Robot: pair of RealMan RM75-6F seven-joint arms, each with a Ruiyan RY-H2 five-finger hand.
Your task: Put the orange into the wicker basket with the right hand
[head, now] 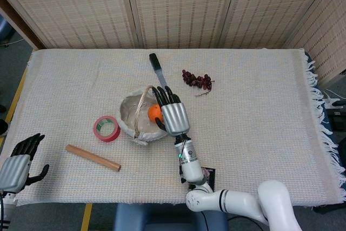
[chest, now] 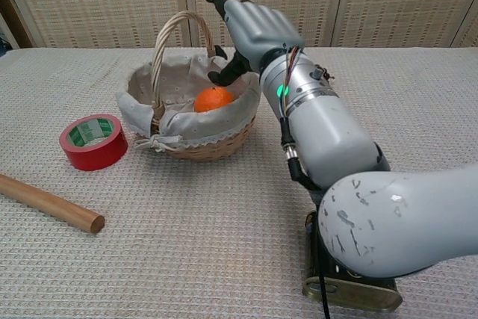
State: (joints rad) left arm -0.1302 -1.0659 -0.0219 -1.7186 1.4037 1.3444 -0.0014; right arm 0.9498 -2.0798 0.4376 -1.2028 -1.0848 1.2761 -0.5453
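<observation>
Orange [chest: 213, 99] lies in the basket [chest: 188, 143]; right hand [chest: 254, 29] hovers above, fingers apart, empty. Careless withdrawal could snag the handle [chest: 166, 39] and tip it.

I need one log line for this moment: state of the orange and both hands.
orange: in basket, released | right robot hand: open above basket | left robot hand: open, idle at table edge
</observation>
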